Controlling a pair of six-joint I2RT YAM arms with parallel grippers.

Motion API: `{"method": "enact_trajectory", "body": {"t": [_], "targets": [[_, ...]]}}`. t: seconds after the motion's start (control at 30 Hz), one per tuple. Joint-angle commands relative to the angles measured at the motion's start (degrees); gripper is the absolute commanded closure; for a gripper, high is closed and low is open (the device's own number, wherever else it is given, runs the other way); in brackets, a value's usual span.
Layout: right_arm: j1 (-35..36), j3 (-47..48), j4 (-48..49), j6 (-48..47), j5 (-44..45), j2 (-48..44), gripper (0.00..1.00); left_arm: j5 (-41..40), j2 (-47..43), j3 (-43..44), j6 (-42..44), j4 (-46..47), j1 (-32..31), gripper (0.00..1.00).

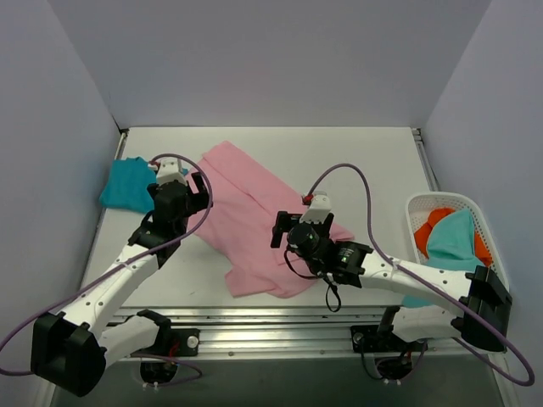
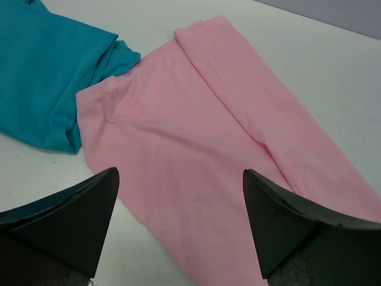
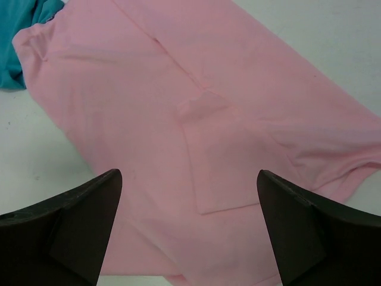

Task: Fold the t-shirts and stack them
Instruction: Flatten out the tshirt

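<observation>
Top external view: the pink t-shirt (image 1: 254, 222) lies mid-table beside the teal t-shirt (image 1: 127, 185), left gripper (image 2: 180, 176) and right gripper (image 3: 189, 176) hovering with fingers apart and empty, so best pinch matching edges evenly.

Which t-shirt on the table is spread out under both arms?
The large light pink cotton t-shirt, spread flat in the middle; the teal-blue cotton t-shirt lies folded at the far left.
</observation>
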Motion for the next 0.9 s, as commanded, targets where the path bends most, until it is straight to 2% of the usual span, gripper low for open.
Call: {"method": "enact_trajectory", "body": {"t": [0.0,0.07,0.17,0.2,0.23,0.3,0.37,0.43,0.5,0.7,0.87], "targets": [[1.3,4.6,-5.9,4.4,6.5,-0.3,0.07,-3.0,-2.1,2.7,-0.6,-3.4,-0.2,0.06],[2.3,6.6,-9.6,5.8,4.0,0.4,0.07,-4.9,-2.8,4.0,-1.1,-6.4,-0.2,0.06],[6.6,5.7,-7.7,11.3,-1.7,0.8,0.07,-7.3,-3.5,4.2,-1.7,-8.2,-0.2,0.06],[8.0,2.7,-5.1,12.8,-7.0,0.9,0.08,-7.4,-3.9,3.9,-1.8,-8.1,-0.2,0.06],[11.0,0.7,2.9,14.8,-10.0,1.4,0.08,-7.5,-4.4,3.0,-1.9,-8.0,-0.2,0.06],[14.3,-2.5,8.9,16.8,-16.0,5.1,0.09,-7.4,-5.2,2.1,-2.3,-7.8,-0.2,0.06],[19.8,-0.9,6.5,19.0,-15.4,8.9,0.09,-7.4,-5.8,1.2,-2.5,-7.8,-0.2,0.06],[24.1,2.4,1.1,21.1,-9.8,14.1,0.07,-7.4,-6.6,0.6,-2.8,-7.7,-0.2,0.06],[28.4,3.7,-0.3,22.6,-7.8,19.1,0.06,-7.0,-7.0,0.6,-2.9,-7.6,-0.2,0.06],[29.8,4.3,7.8,26.1,-13.1,30.2,0.07,-6.9,-7.7,0.9,-3.0,-8.7,-0.3,0.06],[29.6,5.6,6.1,27.2,-10.7,32.2,0.07,-7.3,-9.6,0.5,-3.0,-9.0,-0.3,0.06]]}}
